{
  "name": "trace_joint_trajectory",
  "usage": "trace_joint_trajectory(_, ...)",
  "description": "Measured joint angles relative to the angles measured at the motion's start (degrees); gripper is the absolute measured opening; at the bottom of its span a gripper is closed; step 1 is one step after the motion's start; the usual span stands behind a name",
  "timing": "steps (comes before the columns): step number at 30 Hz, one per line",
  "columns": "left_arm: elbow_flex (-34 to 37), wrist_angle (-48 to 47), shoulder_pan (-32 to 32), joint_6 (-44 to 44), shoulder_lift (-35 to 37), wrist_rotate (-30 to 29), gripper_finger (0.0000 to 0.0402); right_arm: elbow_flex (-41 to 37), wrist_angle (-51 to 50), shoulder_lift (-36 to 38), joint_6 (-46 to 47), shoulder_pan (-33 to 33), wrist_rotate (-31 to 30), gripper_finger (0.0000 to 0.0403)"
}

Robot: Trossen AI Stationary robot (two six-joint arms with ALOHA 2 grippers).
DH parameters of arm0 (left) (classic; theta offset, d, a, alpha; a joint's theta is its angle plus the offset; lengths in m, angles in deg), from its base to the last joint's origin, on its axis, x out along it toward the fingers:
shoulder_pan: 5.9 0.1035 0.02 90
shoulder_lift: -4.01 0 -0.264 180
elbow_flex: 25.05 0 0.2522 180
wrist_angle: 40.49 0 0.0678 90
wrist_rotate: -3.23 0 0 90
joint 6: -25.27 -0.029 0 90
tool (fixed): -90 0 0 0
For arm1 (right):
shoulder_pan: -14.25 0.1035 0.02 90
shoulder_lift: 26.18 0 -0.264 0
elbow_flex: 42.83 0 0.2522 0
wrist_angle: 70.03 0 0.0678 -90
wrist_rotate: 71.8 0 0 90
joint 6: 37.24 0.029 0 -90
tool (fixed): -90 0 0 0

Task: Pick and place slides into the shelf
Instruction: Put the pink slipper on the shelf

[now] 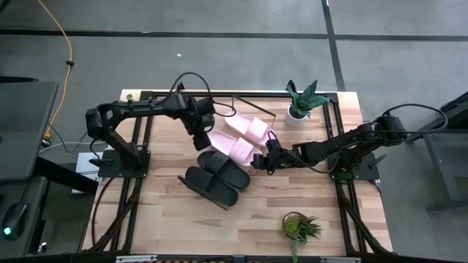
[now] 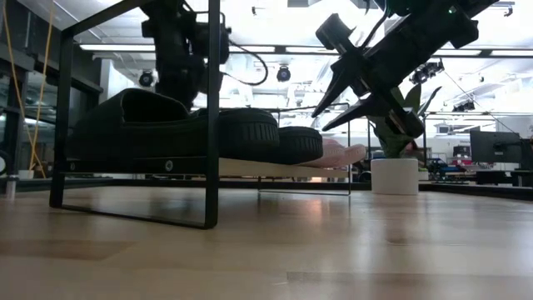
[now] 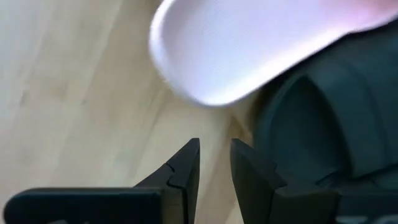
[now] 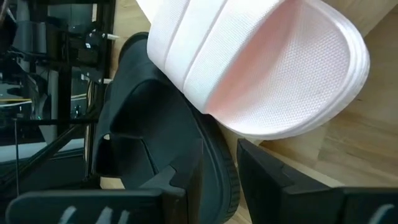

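Two pale pink slides (image 1: 240, 137) and two black slides (image 1: 213, 177) lie side by side on the shelf (image 2: 250, 167), soles down on its wooden board. My left gripper (image 1: 203, 139) points down just beside the end of a pink slide (image 3: 249, 50), its tips (image 3: 214, 152) over bare wood and open by a narrow gap with nothing between them. My right gripper (image 2: 331, 115) hovers open above the slides' right ends. In its wrist view a pink slide (image 4: 273, 68) and a black slide (image 4: 161, 124) lie just ahead of the fingers.
A potted plant in a white pot (image 1: 298, 109) stands at the table's far right, close behind the right arm. A small green plant (image 1: 298, 228) sits near the front edge. Bare wooden tabletop (image 1: 168, 226) lies in front of the shelf.
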Motion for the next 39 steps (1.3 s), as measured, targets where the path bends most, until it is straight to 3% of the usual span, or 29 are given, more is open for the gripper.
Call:
trace_joint_trajectory(17, 0.0, 1.4, 2.0, -3.2, -5.1, 1.3, 0.0078, 0.0, -4.0, 0.0, 0.9, 0.0, 0.1, 0.0089)
trace_joint_trajectory(39, 0.0, 7.0, 2.0, -1.2, -5.4, 1.1, 0.0078, 0.0, -9.9, 0.0, 3.5, -0.2, 2.3, 0.0089)
